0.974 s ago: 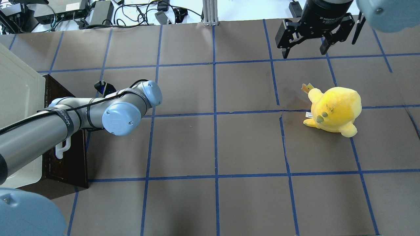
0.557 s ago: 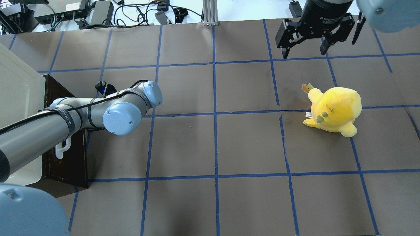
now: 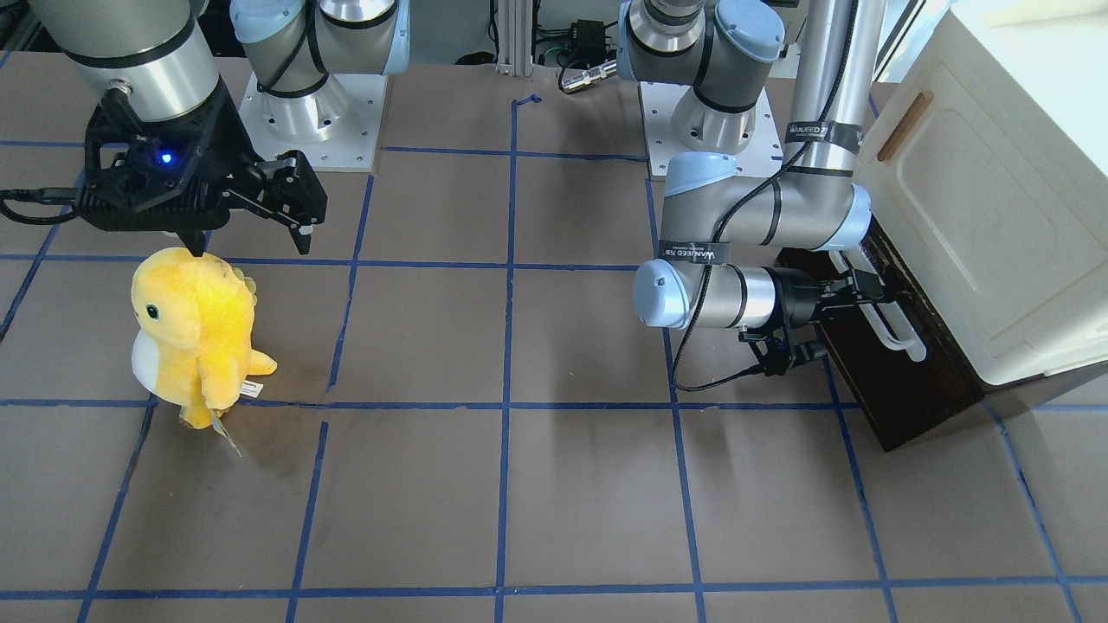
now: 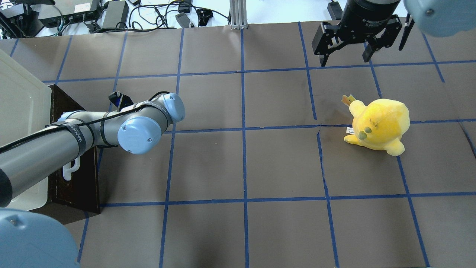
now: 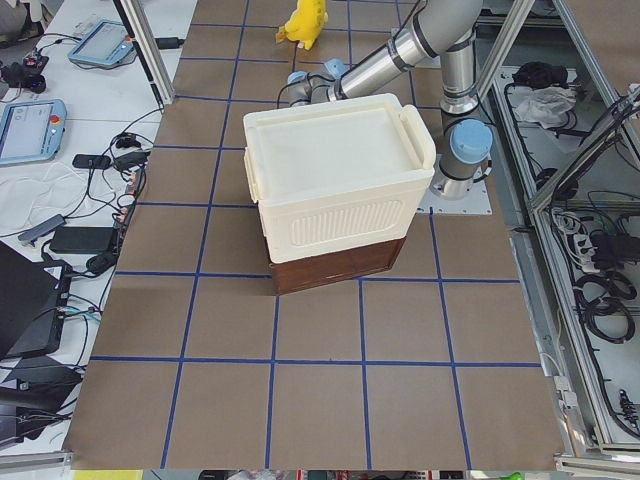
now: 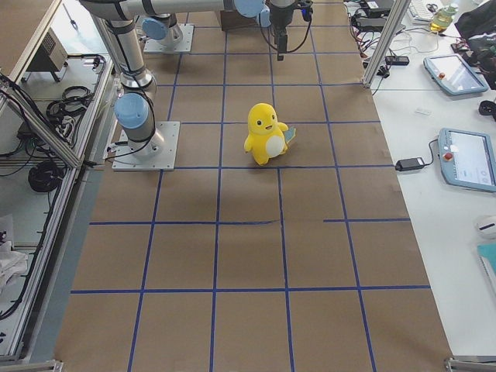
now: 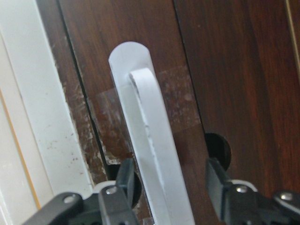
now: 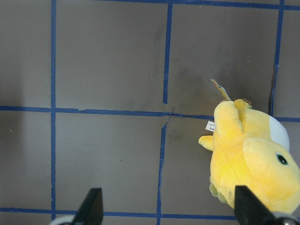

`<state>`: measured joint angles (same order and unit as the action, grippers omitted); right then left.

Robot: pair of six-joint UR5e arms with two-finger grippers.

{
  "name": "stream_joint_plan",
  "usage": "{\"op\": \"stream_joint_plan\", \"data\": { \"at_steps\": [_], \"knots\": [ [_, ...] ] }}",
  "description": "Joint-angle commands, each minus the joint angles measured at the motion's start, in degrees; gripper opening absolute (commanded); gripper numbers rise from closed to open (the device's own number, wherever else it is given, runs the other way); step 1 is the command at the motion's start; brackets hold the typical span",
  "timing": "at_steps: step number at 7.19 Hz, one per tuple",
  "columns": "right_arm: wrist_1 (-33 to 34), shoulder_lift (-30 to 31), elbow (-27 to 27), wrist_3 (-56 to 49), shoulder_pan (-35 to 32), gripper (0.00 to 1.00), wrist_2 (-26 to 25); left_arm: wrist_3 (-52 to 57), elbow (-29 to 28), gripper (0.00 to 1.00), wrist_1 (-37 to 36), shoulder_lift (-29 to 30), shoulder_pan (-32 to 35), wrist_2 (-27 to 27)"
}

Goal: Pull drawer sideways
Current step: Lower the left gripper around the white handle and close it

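Observation:
The drawer [image 3: 874, 389] has a dark brown wooden front and sits shut at the bottom of the cream-white cabinet [image 3: 978, 216]. Its long white bar handle [image 3: 896, 333] runs along the front. My left gripper [image 3: 866, 290] is at about the middle of the handle. In the left wrist view the gripper [image 7: 168, 180] is open, with the handle [image 7: 145, 108] between its fingers and a gap on one side. In the overhead view the arm hides this gripper; one end of the handle shows. My right gripper [image 4: 344, 61] is open and empty, far away at the table's far right.
A yellow plush toy [image 4: 379, 124] stands on the brown paper-covered table, right of centre, just below the right gripper [image 3: 251, 247]. Blue tape lines grid the table. Cables and power bricks [image 4: 111, 13] lie beyond the table's far edge.
My left arm's wrist has stayed about where it was. The drawer front has not visibly moved. The right arm is still.

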<state>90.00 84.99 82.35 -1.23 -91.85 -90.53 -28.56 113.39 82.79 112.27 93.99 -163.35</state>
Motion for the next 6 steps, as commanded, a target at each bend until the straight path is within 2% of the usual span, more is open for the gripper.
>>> {"op": "stream_joint_plan", "data": {
  "at_steps": [1, 2, 4, 6],
  "knots": [
    [0.00, 0.00, 0.00, 0.00, 0.00, 1.00, 0.00, -0.10, 0.07, 0.60, 0.00, 0.05, 0.05, -1.36],
    [0.00, 0.00, 0.00, 0.00, 0.00, 1.00, 0.00, -0.10, 0.07, 0.60, 0.00, 0.23, 0.14, -1.19],
    [0.00, 0.00, 0.00, 0.00, 0.00, 1.00, 0.00, -0.36, -0.01, 0.51, -0.09, 0.49, 0.14, -0.92],
    [0.00, 0.00, 0.00, 0.00, 0.00, 1.00, 0.00, -0.53, -0.01, 0.50, -0.09, 0.49, 0.05, -0.83]
  ]
}}
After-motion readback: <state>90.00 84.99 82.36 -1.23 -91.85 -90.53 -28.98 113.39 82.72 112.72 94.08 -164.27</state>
